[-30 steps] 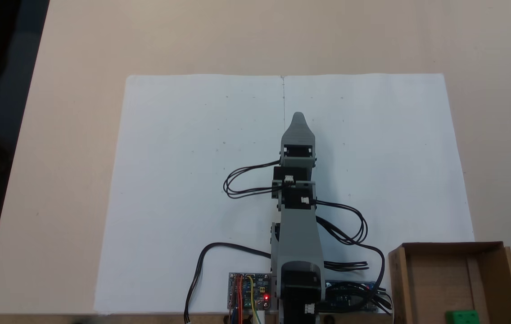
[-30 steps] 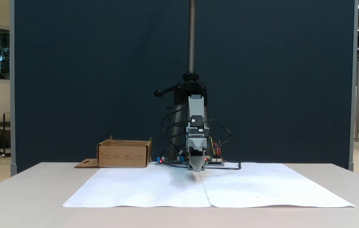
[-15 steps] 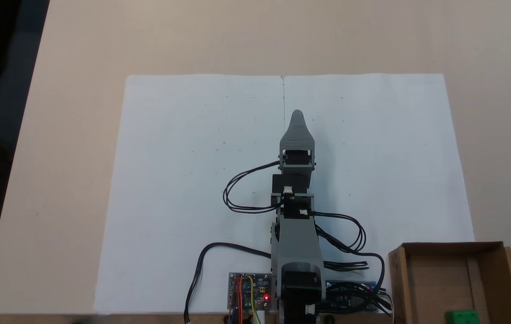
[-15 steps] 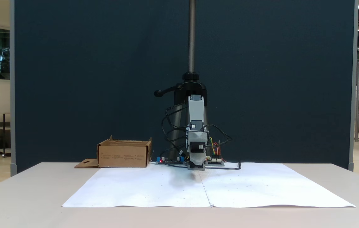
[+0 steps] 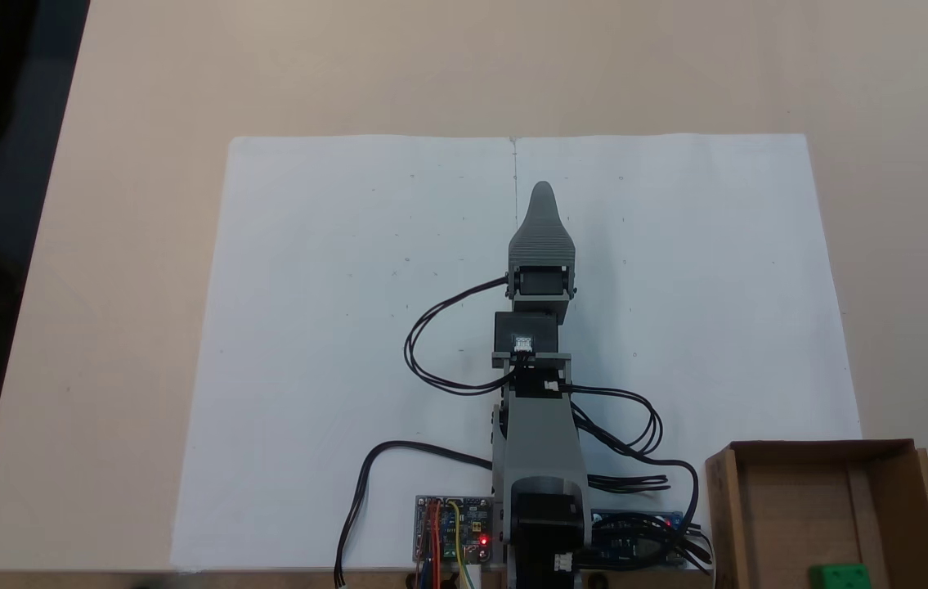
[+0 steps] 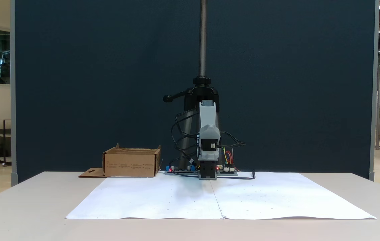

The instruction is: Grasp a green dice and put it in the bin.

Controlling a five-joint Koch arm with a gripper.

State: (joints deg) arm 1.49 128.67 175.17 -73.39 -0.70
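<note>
my gripper [image 5: 543, 190] reaches out over the white paper sheet [image 5: 333, 327], pointing away from my base, with nothing seen in it or against it; only one grey tip shows from above, so i cannot tell how far my jaws stand apart. the green dice [image 5: 838, 576] lies inside the bin [image 5: 724, 507], well apart from me.

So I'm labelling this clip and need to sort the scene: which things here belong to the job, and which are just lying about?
Part of the job:
- green dice, already inside the bin
- bin, cardboard, at the table's corner
- tool, over the paper

Just lying about:
- white paper sheets
- circuit boards at the arm's base
- black cables
- camera pole behind
</note>
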